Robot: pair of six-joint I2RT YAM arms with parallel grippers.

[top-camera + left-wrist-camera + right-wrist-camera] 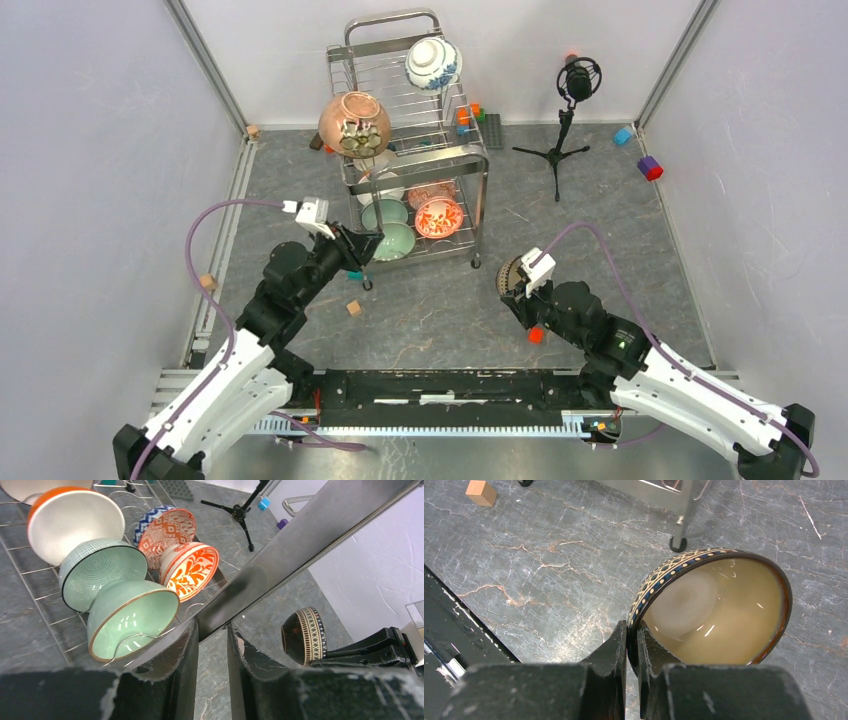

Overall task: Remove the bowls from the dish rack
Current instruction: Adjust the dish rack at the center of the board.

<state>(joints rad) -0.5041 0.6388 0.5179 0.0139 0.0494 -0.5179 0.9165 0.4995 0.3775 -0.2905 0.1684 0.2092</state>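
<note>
The steel dish rack (415,155) stands mid-table. A brown bowl (355,122) and a blue-and-white bowl (433,62) sit on its top tier. On the lower tier are pale green bowls (132,617) (102,572), a red-and-white floral bowl (190,570) and an orange bowl (75,522). My left gripper (212,627) is at the lower tier's front rail (280,555), beside the nearest green bowl. Its jaws stand narrowly apart with the rail between them. My right gripper (633,630) is shut on the rim of a patterned brown bowl (719,612), held to the right of the rack.
A black microphone tripod (570,110) stands right of the rack. Small blocks lie about: a red one (536,335) under the right arm, a wooden one (353,308) near the left arm, and blue (623,135) and purple (650,168) ones far right. The rack's leg (679,542) is close to the held bowl.
</note>
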